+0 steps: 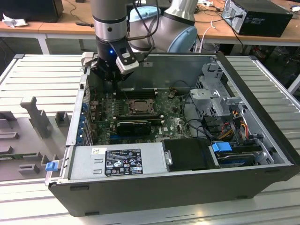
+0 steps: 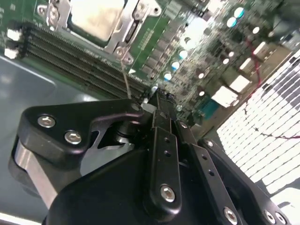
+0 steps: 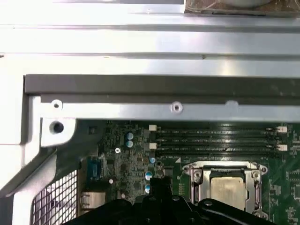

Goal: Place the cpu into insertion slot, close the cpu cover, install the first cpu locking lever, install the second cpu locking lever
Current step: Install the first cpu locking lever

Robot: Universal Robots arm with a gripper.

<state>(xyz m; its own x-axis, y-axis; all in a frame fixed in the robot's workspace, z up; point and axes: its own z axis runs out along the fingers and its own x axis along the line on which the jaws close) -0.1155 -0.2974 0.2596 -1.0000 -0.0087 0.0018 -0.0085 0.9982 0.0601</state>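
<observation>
The cpu (image 3: pixel 228 190) lies flat and face up in the slot (image 1: pixel 129 108). It is square, so it has no long axis, and its edges run parallel to the memory slots (image 3: pixel 215 139) just beside it. The cover (image 3: pixel 220 168) is down over it, its silver frame bordering the pale face on all the sides that show. In the second wrist view a thin lever (image 2: pixel 125 77) stands up from a corner of the socket and runs straight to the gripper (image 2: pixel 158 97). The fingers are drawn together at their tips with no gap between them. The lever's end meets those tips, but whether it is actually pinched there I cannot tell. The green board (image 3: pixel 123 161) sits in an open case (image 1: pixel 265 119) laid on its side on a slatted metal table (image 1: pixel 42 75). In the exterior view the gripper (image 1: pixel 114 79) hangs inside the case's far corner on that view's left, near the socket. A grey power supply (image 1: pixel 117 161) fills the near end and cables (image 1: pixel 234 123) bunch at that view's right. Wooden desks (image 1: pixel 56 27) stand behind the table. Both wrist views cut part of the socket off at the picture's edge, and in the first wrist view the gripper's black body covers the board beside it.
</observation>
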